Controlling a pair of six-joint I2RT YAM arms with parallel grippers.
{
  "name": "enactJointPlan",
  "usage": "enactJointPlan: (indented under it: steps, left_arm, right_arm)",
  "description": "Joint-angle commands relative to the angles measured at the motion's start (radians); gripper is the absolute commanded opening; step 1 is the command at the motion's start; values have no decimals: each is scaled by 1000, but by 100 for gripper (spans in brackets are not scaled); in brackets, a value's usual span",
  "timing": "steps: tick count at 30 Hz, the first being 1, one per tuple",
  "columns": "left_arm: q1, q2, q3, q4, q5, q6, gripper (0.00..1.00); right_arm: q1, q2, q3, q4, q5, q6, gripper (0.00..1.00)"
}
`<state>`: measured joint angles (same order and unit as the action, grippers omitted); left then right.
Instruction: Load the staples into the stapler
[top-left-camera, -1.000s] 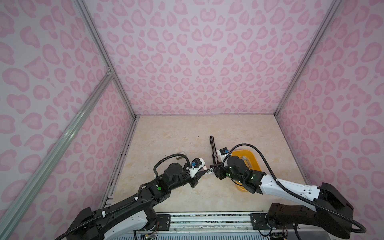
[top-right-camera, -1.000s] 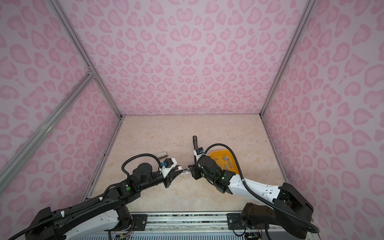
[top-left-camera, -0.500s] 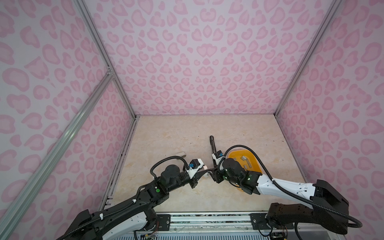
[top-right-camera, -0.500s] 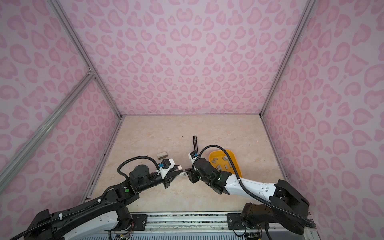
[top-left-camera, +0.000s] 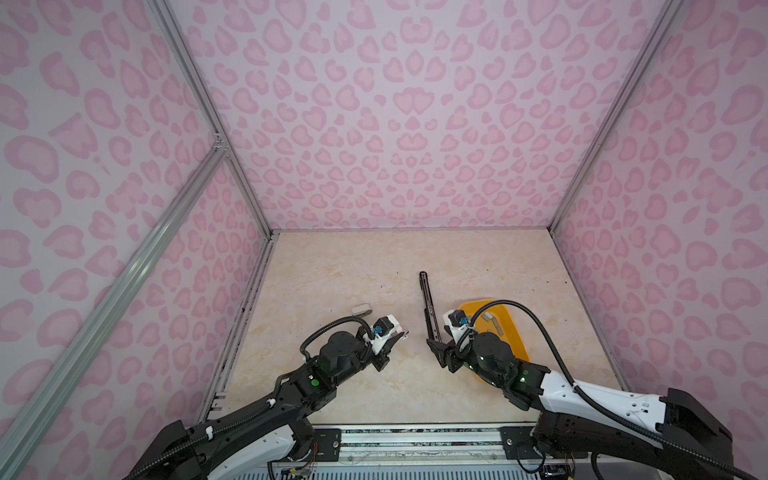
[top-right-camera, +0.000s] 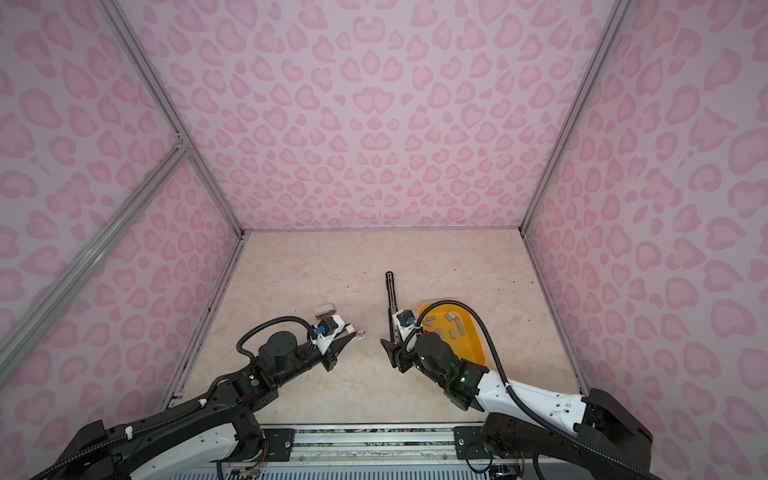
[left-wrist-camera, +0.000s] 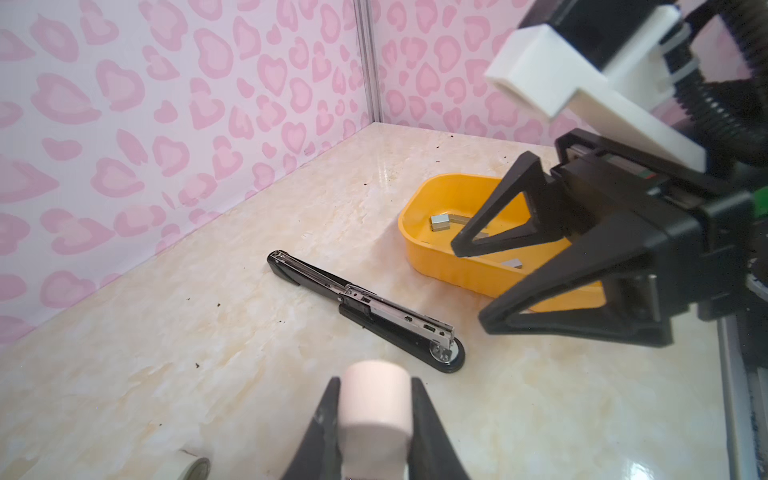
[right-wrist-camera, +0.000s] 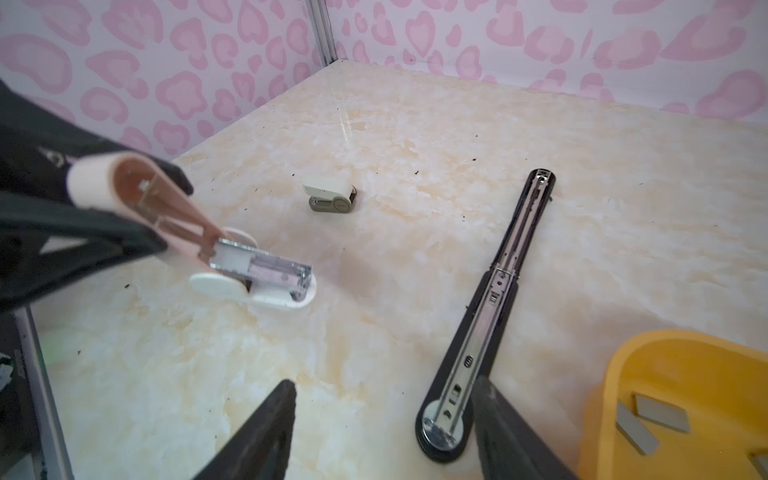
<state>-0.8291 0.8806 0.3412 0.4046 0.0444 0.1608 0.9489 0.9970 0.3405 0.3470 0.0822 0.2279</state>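
- In both top views the left gripper (top-left-camera: 390, 340) is clamped on the pink stapler (top-right-camera: 351, 329). The stapler's metal front end sticks out past the fingers toward the middle of the table (top-left-camera: 353, 270).
- In both top views the right gripper (top-right-camera: 390, 351) faces it across a bare gap, jaws spread and holding nothing. The staples (top-right-camera: 451, 322) lie as loose grey strips in the orange tray (top-right-camera: 467, 347), just behind this gripper and apart from its fingers.
- Also in both top views, the black stapler (top-left-camera: 428, 303) lies opened out flat. It runs from beside the right gripper's fingers toward the back wall. A beige stapler (top-left-camera: 361, 309) sits on the table beyond the left gripper.
- Left wrist view: the pink stapler (left-wrist-camera: 374, 399) is pinched between the left gripper's two fingers (left-wrist-camera: 328, 399). The right gripper (left-wrist-camera: 467, 286) hangs wide open above the near side of the orange tray (left-wrist-camera: 449, 266), with staples (left-wrist-camera: 440, 222) on the tray floor past its fingertips. None of the strips is in its jaws.
- Right wrist view: the right gripper (right-wrist-camera: 382, 386) is spread. The round base end of the black stapler (right-wrist-camera: 494, 299) lies just beside one finger. A few staples (right-wrist-camera: 660, 413) lie in the orange tray (right-wrist-camera: 615, 374), outside the jaws.
- In the same view the left gripper (right-wrist-camera: 172, 216) grips the pink stapler (right-wrist-camera: 257, 266), which is hinged open with its metal channel showing, well apart from the tray.
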Motion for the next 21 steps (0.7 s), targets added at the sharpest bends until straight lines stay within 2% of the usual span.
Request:
enactJointPlan:
  steps: [1,5,9,14,17,21]
  left_arm:
    - [2,-20,-3,15,17,60,4]
    - [2,-32,3,7,101,86,4]
    - [2,-31,26,-17,272,125,4]
    - [1,-32,44,-40,387,146,4]
    - [0,-32,47,-49,388,146,4]
    - [0,-28,63,-70,456,165,4]
  right_arm:
    - [2,-78,-85,252,-77,-138,70]
    - [2,-109,-57,160,-132,-201,65]
    - [2,-65,-46,182,-226,-206,63]
    - [1,-10,-38,218,-273,-171,76]
    - [1,-4,-49,256,-325,-177,77]
    - [2,4,-38,260,-398,-185,78]
